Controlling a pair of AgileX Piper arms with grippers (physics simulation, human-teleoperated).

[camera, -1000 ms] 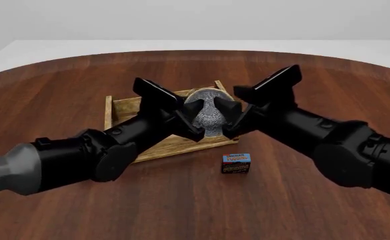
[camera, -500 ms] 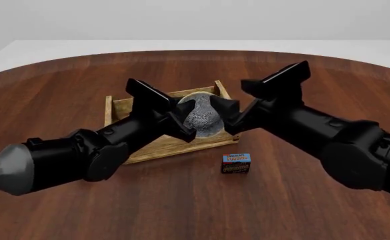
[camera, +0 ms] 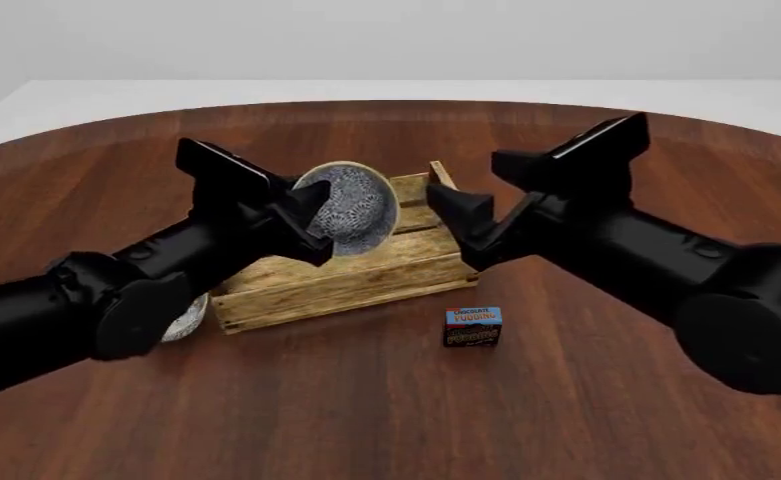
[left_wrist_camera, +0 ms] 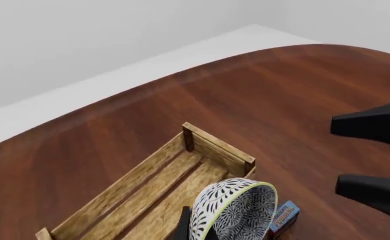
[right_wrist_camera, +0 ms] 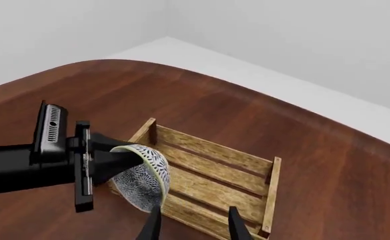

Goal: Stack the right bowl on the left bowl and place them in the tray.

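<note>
Left tool (camera: 313, 215) pinching patterned bowl (camera: 350, 209) tilted over tray (camera: 363, 270); right tool (camera: 454, 222) spread, empty. Second bowl (camera: 186, 318) on bench, unstacked, so probably stacking comes next.

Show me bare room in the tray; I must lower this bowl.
The tray has a bare slat floor, wall to wall. Crowded: over its left end, where the left pincer holds the bowl, and by its right wall, near the open right pincer.
</note>
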